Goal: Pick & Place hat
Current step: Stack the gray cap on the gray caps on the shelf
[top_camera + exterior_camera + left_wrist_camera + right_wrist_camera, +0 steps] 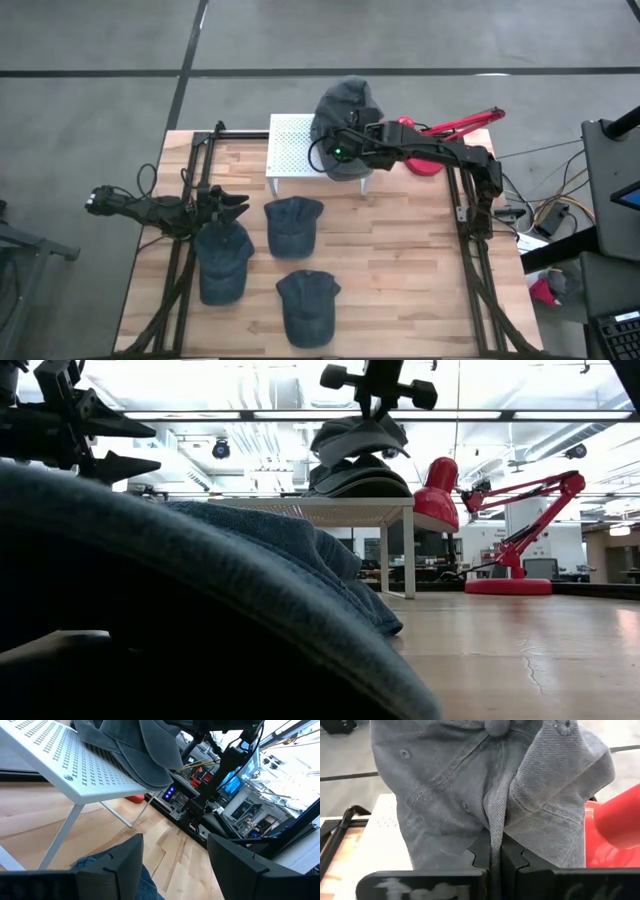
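A grey hat (pixel 348 102) hangs over the right end of the white perforated stand (pixel 288 145), with my right gripper (pixel 494 851) shut on it. In the low view it (pixel 356 436) hangs close above a second dark hat (pixel 360 478) that rests on the stand top (pixel 330 507). Three blue denim hats lie on the table: one (pixel 293 222) before the stand, one (pixel 222 262) at the left, one (pixel 307 305) near the front. My left gripper (pixel 172 865) stands open and level above the left hat, touching nothing. My right gripper pinches a raised fold of the grey hat's crown cloth (pixel 493 827) between its two fingers. The fingers (pixel 374 402) come from above, slanting down from the table's right side. The hat hangs below them over the stand; whether it touches the hat beneath, I cannot tell.
A red desk lamp (pixel 440 140) stands at the far right, just behind my right arm. Black frame rails (pixel 190 180) run along both sides of the wooden table (pixel 400 270). Bare tabletop lies at the right between the stand and the front edge.
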Tool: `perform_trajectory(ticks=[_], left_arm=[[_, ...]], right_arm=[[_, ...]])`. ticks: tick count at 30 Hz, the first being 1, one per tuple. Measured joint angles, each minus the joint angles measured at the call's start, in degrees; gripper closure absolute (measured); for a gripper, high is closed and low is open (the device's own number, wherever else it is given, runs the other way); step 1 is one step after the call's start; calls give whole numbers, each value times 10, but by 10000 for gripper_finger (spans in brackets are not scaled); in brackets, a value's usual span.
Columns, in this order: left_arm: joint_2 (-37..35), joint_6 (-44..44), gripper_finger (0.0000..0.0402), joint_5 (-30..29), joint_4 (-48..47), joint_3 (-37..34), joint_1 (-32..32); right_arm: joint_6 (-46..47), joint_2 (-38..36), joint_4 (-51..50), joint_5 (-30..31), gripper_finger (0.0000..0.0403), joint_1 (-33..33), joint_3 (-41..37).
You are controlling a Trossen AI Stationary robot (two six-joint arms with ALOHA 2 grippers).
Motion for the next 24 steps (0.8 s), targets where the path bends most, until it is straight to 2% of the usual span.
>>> perform_trajectory(ticks=[11,24], left_arm=[[0,0,179,0,0,0,0],[0,0,179,0,0,0,0]], right_arm=[[27,1,22,-40,394,-12,-49],[38,1,35,-43,394,-15,-73]])
